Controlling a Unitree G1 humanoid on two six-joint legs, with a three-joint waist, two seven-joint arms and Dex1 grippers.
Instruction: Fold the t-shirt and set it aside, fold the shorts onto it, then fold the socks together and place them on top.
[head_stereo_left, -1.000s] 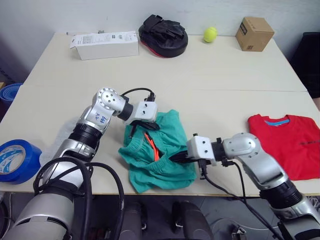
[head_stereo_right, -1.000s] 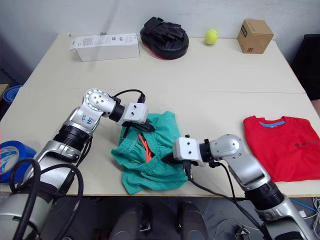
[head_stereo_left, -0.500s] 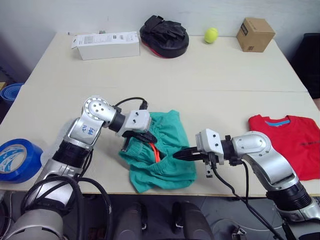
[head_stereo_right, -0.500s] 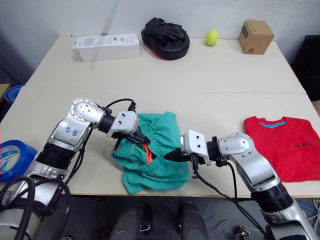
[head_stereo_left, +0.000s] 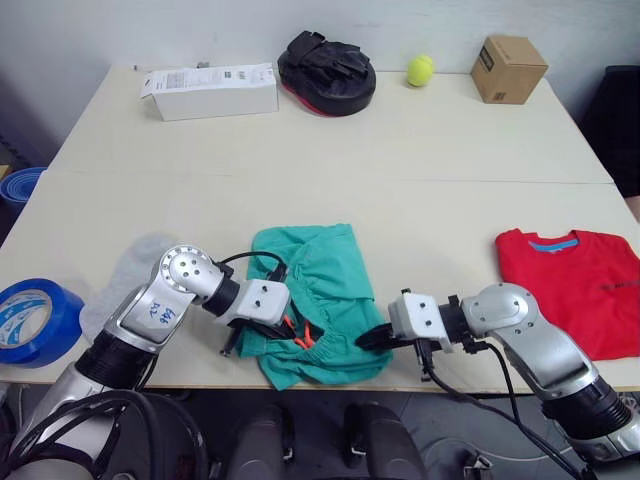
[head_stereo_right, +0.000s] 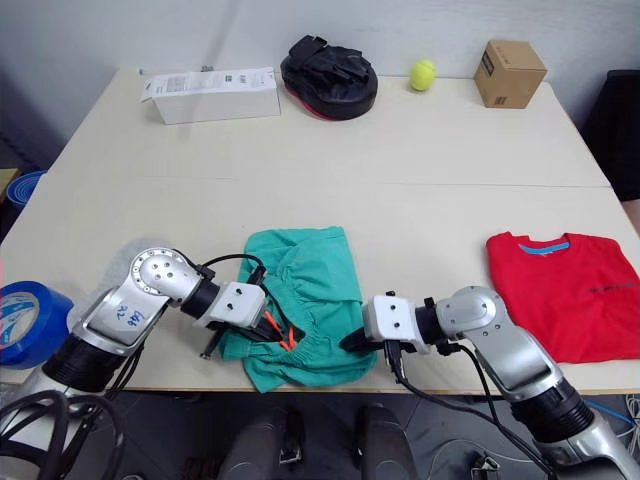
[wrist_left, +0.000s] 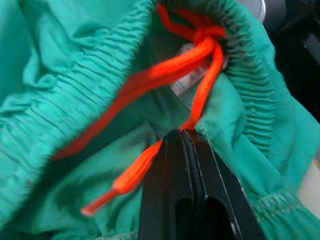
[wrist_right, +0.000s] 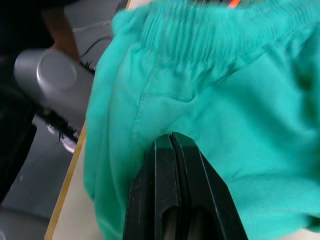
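The teal-green shorts (head_stereo_left: 318, 285) lie near the table's front edge, with the gathered waistband and orange drawstring (wrist_left: 170, 65) toward me. My left gripper (head_stereo_left: 298, 338) is shut with its tips on the drawstring, inside the waistband opening. At the shorts' near right corner, my right gripper (head_stereo_left: 370, 340) is shut on the teal cloth (wrist_right: 225, 100). The red t-shirt (head_stereo_left: 578, 288) lies flat at the right, apart from both grippers. A pale grey sock (head_stereo_left: 125, 278) lies at the left, partly behind my left arm.
Along the table's far side stand a white box (head_stereo_left: 210, 90), a black padded mitt (head_stereo_left: 325, 68), a yellow-green ball (head_stereo_left: 420, 68) and a cardboard box (head_stereo_left: 510, 67). A blue tape roll (head_stereo_left: 35, 320) sits at the near left edge.
Both grippers have drawn back toward the table's front edge with their shut fingers on the shorts. The bunched cloth has stretched out flatter, and the waistband now lies close to the edge.
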